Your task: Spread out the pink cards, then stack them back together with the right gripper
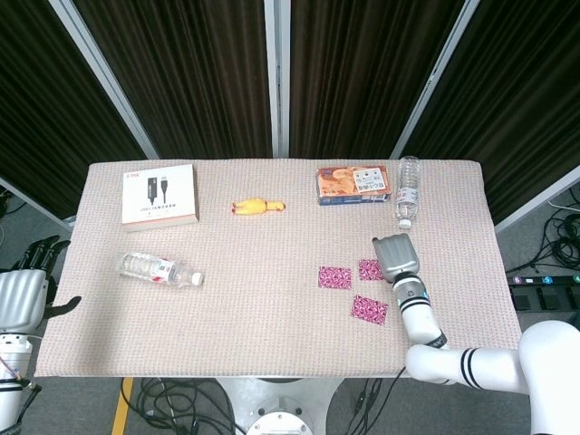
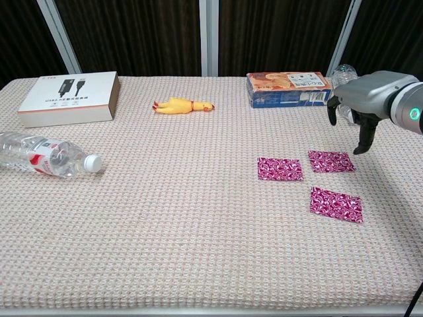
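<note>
Robot hand (image 2: pixel 353 112) hovers empty (fingers apart) above pink cards (image 2: pixel 331 161).

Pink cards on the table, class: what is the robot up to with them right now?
Three pink cards lie spread flat and apart on the table, none overlapping. The right hand hangs above and just beyond them, touching none, holding nothing. The spreading looks done; stacking has not begun. The left hand waits off the table's left edge.

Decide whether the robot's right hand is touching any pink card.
Apart. The chest view shows the right hand lifted beside the far-right pink card, bare mat between them.
</note>
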`<act>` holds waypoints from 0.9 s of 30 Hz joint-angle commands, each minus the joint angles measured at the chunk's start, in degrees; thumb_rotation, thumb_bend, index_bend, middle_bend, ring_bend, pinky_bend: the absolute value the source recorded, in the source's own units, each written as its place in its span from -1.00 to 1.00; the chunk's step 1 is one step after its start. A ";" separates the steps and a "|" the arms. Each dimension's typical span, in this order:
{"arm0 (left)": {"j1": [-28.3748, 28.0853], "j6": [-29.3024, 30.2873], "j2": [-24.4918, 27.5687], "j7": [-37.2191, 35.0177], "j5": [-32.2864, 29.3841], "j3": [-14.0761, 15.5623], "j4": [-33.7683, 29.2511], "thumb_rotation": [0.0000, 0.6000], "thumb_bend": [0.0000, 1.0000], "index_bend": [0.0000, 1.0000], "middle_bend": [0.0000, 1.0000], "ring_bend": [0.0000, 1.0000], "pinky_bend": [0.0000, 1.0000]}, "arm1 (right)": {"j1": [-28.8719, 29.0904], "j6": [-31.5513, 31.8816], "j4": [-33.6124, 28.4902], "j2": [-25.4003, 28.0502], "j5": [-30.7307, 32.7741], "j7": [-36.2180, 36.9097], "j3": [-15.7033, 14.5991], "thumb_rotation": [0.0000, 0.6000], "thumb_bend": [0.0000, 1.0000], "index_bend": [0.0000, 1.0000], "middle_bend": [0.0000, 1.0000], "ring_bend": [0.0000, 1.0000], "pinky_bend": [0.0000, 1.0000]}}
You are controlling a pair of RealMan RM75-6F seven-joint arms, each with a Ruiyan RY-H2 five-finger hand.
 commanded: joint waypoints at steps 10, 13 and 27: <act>-0.11 -0.25 -0.29 0.31 -0.27 0.00 0.11 1.00 -0.88 -0.55 -0.55 -0.69 -0.24 | -4.90 -5.08 6.93 -3.33 -4.51 4.36 0.88 0.98 -1.00 -0.33 1.00 1.00 0.95; -0.13 -0.30 -0.33 0.37 -0.30 0.00 0.11 1.00 -0.88 -0.55 -0.55 -0.68 -0.24 | -5.47 -5.51 7.86 -4.18 -4.95 4.79 1.66 0.98 -1.00 -0.33 1.00 1.00 0.95; -0.14 -0.13 -0.63 0.73 -0.30 -0.01 0.15 1.00 -0.89 -0.55 -0.55 -0.68 -0.24 | -5.81 -8.29 12.53 -7.72 -3.32 3.27 5.11 0.98 -1.00 -0.32 1.00 1.00 0.95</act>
